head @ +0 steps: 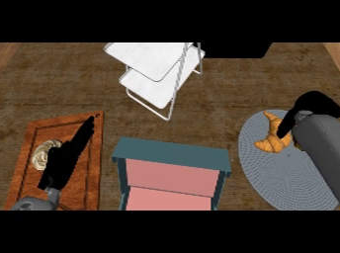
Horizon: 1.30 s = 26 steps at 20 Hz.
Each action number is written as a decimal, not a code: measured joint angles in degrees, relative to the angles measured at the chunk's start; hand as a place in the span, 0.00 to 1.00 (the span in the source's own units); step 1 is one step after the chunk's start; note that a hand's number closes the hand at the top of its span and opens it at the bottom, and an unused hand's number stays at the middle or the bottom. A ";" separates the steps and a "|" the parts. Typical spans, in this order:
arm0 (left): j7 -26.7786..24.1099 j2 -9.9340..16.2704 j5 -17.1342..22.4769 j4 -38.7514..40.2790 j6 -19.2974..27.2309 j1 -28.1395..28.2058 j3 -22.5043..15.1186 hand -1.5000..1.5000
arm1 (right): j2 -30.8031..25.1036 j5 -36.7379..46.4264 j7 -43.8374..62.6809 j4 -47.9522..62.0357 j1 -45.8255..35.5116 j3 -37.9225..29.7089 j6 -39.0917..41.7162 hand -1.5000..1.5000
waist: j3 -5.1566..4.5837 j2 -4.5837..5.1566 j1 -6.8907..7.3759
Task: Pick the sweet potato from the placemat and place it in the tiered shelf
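Note:
The orange, curved sweet potato (274,138) lies on the round grey placemat (282,178) at the right. My right hand (315,105) hangs just beyond its far right side, pointing down at the mat. Its thumb (288,124) is spread away from the fingers and lies across the sweet potato's right edge; the fingers are not closed round it. The white tiered shelf (158,64) stands at the back centre, well left of this hand. My left hand (67,155) rests open with straight fingers over the wooden tray (93,168) at the left.
A beige round item (41,154) sits on the wooden tray, partly hidden by my left hand. A teal box with a pink inside (171,178) stands in the front centre, between tray and placemat. Brown counter lies between the box and the shelf.

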 measured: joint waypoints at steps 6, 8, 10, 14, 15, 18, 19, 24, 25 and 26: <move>0.05 -0.20 -0.51 -1.07 -0.22 0.80 0.21 0.50 | 1.38 1.75 -0.90 3.34 -0.52 -2.34 0.69 0.00 | -0.13 -0.12 0.13; 0.88 -0.28 -0.68 -1.77 -0.15 1.02 0.19 0.50 | 1.62 2.31 -1.32 4.23 -0.62 -3.17 0.79 0.00 | -0.15 -0.12 0.14; 1.78 -0.74 -1.17 -2.67 0.50 1.25 -0.06 0.50 | 1.88 2.84 -1.81 5.42 -0.64 -4.08 0.74 0.00 | -0.20 -0.14 0.23; 3.26 -1.08 -1.45 -3.02 0.59 1.12 0.19 0.50 | 2.14 3.54 -2.40 5.57 0.19 -5.59 0.89 0.00 | -0.30 -0.24 -0.04; 3.95 -1.01 -1.28 -2.88 0.32 0.57 0.47 0.50 | 2.38 3.79 -2.64 6.30 0.04 -6.07 0.76 0.00 | -0.33 -0.20 0.03; 2.70 -1.60 -1.69 -2.20 0.17 0.90 0.78 0.50 | 2.89 4.22 -3.19 6.55 0.21 -7.29 0.78 1.00 | -0.32 -0.26 0.02; 2.79 -1.52 -1.65 -2.07 -0.26 0.65 0.96 0.50 | 3.06 4.50 -3.87 7.89 -0.38 -7.71 0.70 1.00 | -0.30 -0.19 0.22; 2.62 -1.94 -2.40 -2.07 -0.91 0.76 1.58 0.50 | 4.22 7.01 -7.04 9.56 -1.05 -8.10 -0.05 1.00 | -0.42 -0.28 0.25; 2.71 -1.96 -2.44 -2.40 -1.05 0.96 1.70 0.50 | 4.26 7.44 -7.47 9.97 -1.08 -8.39 -0.39 1.00 | -0.44 -0.28 0.29; 2.63 -1.96 -2.45 -2.07 -1.34 0.78 1.92 0.50 | 4.30 8.01 -7.93 10.81 -1.34 -8.60 -0.78 1.00 | -0.44 -0.25 0.37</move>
